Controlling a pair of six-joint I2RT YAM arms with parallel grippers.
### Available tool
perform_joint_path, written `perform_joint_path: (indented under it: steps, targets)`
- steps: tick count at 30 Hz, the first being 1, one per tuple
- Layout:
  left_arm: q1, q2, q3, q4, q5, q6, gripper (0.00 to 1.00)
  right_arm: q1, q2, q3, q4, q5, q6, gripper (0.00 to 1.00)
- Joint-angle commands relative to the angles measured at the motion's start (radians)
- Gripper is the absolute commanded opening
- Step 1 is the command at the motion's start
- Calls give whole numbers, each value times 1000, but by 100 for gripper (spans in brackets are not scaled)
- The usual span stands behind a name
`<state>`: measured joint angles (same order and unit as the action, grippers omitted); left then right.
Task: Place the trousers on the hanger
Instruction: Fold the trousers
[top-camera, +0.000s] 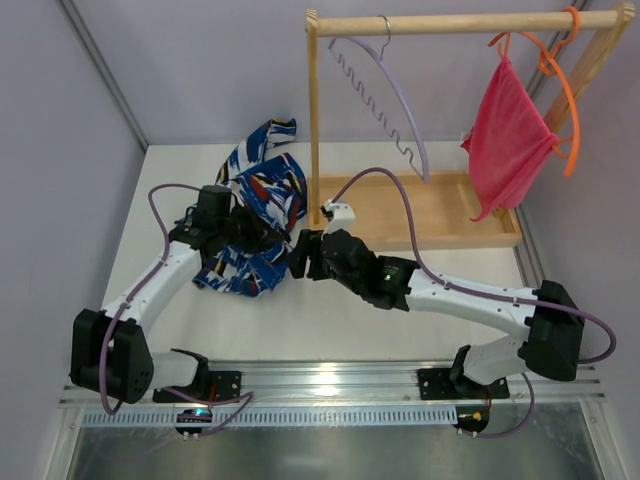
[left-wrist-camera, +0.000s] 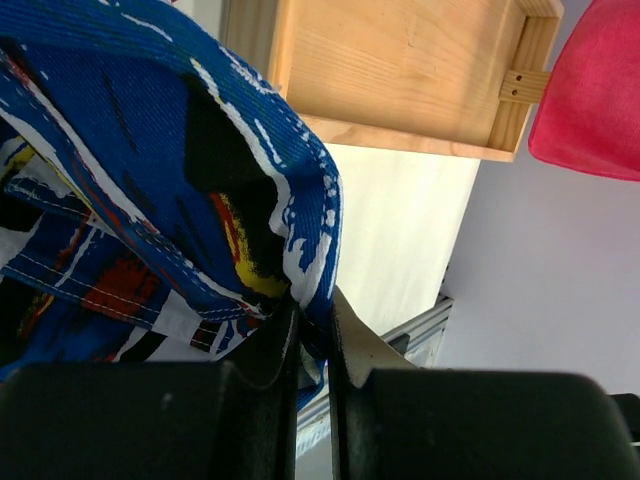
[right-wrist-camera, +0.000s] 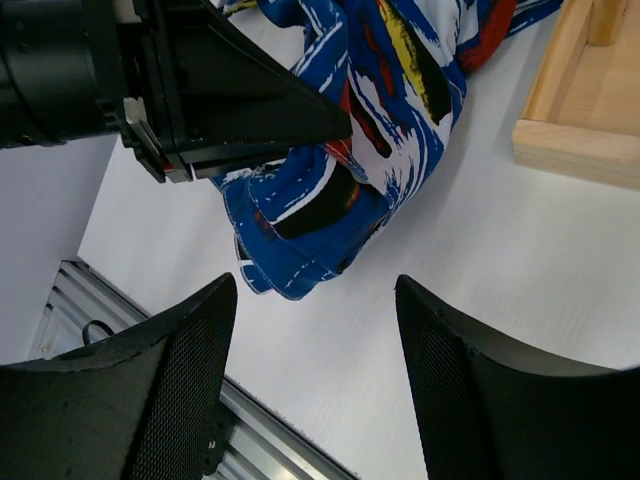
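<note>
The blue patterned trousers (top-camera: 258, 195) lie bunched on the white table left of the wooden rack. My left gripper (top-camera: 250, 232) is shut on a fold of the trousers (left-wrist-camera: 150, 200) and holds it a little above the table. My right gripper (top-camera: 300, 258) is open and empty, just right of the left one, its jaws facing the trousers (right-wrist-camera: 340, 150). The lavender hanger (top-camera: 385, 100) with the wavy bar hangs by its hook from the rack's rail, apart from both grippers.
The wooden rack has a tray base (top-camera: 440, 215), an upright post (top-camera: 314, 110) and a top rail (top-camera: 450, 22). An orange hanger (top-camera: 560, 90) with a pink-red cloth (top-camera: 505, 135) hangs at the right. Grey walls stand on both sides.
</note>
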<state>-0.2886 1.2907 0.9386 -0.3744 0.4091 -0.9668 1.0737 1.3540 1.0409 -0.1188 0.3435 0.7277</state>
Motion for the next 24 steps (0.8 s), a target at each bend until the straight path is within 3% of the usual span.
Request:
perform_joint_path:
  steps: [1,7,17,19,21,22,23,24]
  targets:
    - [-12,7,28,97,45,-35,0,26,72,42,114,69,18,68]
    - [-14,10,26,107,57,-47,0,45,161,73,113,112,18,77]
    - [-14,6,31,97,19,-47,2,45,287,68,327,20,-36,72]
    - [-14,-19,40,65,-48,-27,1,45,296,48,373,-10,-50,54]
    - [-14,-24,66,36,-69,0,9,45,289,2,452,-23,-65,36]
    - [-15,-24,97,2,-85,10,18,43,277,-4,450,-18,-65,13]
    - [-15,-22,114,-20,-105,19,43,45,269,-10,418,6,-65,4]
    - [-14,-22,130,-44,-122,37,55,43,257,-16,394,23,-57,4]
